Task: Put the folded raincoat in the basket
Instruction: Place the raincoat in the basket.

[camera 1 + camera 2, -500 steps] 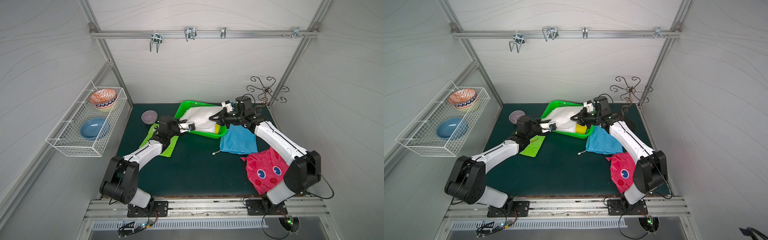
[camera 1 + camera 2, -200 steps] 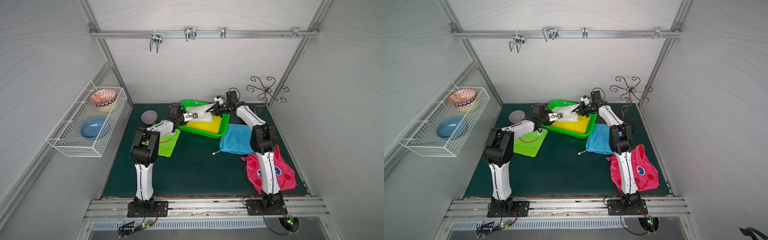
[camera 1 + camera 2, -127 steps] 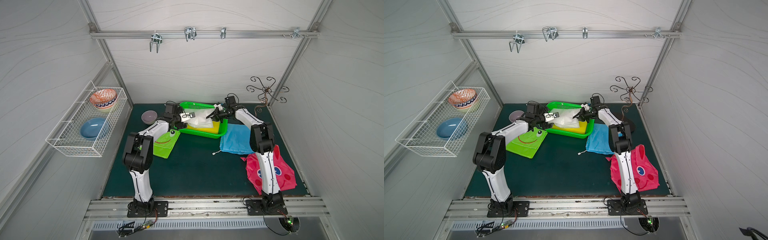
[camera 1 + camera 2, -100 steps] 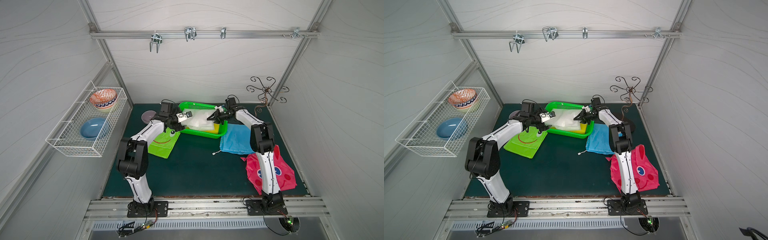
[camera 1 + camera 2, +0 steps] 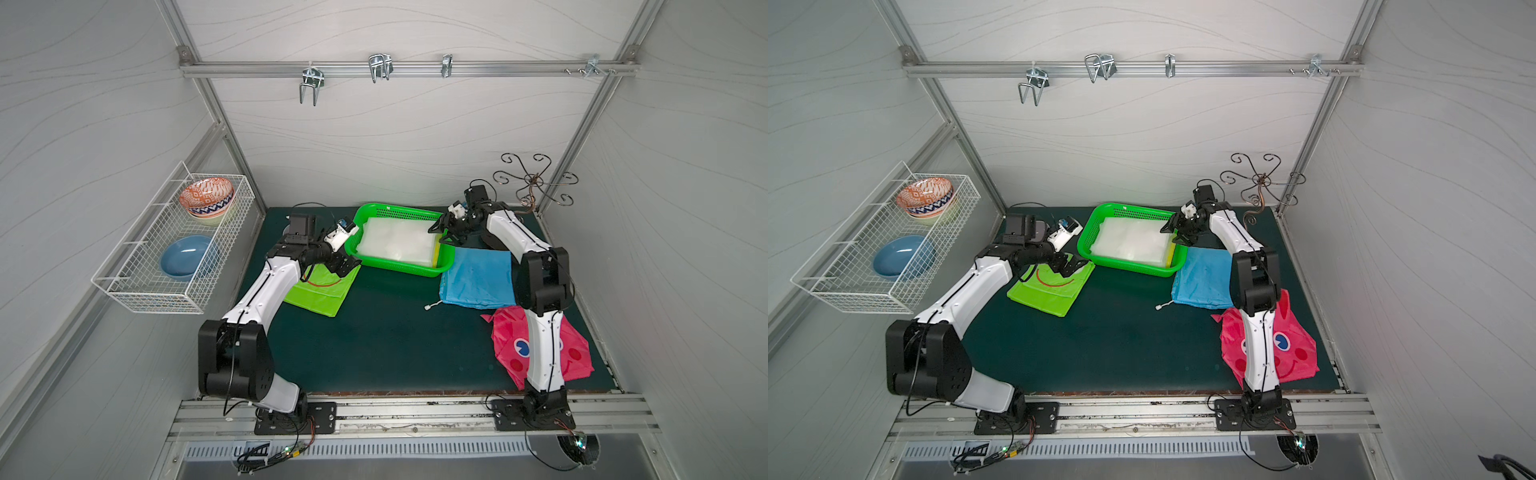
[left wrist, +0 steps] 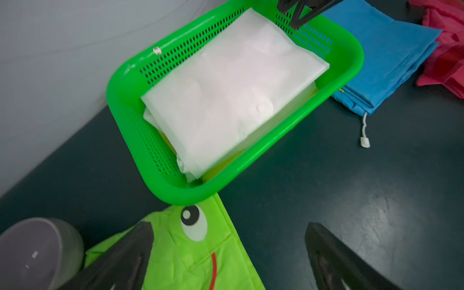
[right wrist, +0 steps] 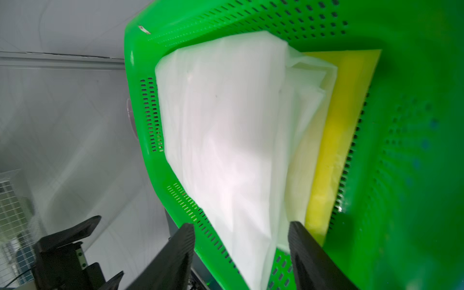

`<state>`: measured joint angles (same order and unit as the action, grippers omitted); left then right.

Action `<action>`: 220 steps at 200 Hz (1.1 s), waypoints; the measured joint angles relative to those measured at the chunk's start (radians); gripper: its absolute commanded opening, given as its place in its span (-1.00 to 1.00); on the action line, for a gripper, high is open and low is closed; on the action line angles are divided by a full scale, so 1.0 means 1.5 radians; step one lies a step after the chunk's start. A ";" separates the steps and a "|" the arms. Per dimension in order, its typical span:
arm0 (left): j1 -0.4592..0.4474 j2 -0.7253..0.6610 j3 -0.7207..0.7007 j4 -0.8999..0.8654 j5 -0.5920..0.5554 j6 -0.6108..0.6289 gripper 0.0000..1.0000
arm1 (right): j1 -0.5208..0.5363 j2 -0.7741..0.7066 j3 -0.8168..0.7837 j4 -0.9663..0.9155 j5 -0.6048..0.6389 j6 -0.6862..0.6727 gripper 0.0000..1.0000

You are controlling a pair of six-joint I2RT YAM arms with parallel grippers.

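Moved: both grippers off the white folded raincoat | raincoat: flat in green basket, atop a yellow folded sheet | left gripper: spread, empty, over frog-face green raincoat | right gripper: spread, empty, at basket rim

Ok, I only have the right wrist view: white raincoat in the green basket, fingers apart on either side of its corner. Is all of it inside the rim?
Observer: Yes. The left wrist view shows the white raincoat lying wholly inside the basket, with nothing hanging over the edge.
Operator: And the left arm?
Observer: The left gripper is open and empty, above a green frog raincoat just outside the basket.
Operator: Anything else lying outside?
Observer: In both top views a blue folded item and a pink one lie on the mat.
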<state>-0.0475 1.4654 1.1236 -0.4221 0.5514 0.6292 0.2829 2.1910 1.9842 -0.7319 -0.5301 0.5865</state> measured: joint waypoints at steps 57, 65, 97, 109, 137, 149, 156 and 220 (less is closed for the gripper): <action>0.127 -0.090 -0.208 0.002 0.032 -0.058 0.99 | 0.113 -0.119 0.010 -0.006 0.165 -0.093 0.47; 0.140 -0.095 -0.225 0.003 0.031 -0.058 0.99 | 0.137 -0.120 0.010 0.038 0.139 -0.091 0.46; 0.158 -0.100 -0.250 -0.020 0.031 -0.049 0.99 | 0.198 -0.023 0.075 0.181 0.040 -0.045 0.38; 0.160 -0.113 -0.255 -0.025 0.031 -0.043 0.99 | 0.200 0.027 0.091 0.216 0.016 -0.031 0.37; 0.164 -0.176 -0.288 -0.030 0.031 -0.035 0.99 | 0.179 0.121 0.075 0.253 -0.010 -0.002 0.33; 0.164 -0.196 -0.300 -0.030 0.031 -0.032 0.99 | 0.165 0.134 0.039 0.261 -0.014 0.006 0.33; 0.164 -0.201 -0.303 -0.030 0.031 -0.031 0.99 | 0.157 0.135 0.015 0.263 -0.016 0.009 0.33; 0.164 -0.202 -0.305 -0.033 0.018 -0.031 0.99 | 0.115 0.070 -0.145 0.331 -0.046 0.025 0.37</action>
<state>0.1982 1.1618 0.6666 -0.4713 0.5789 0.5827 0.4553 2.2963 1.7660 -0.2352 -0.5983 0.6243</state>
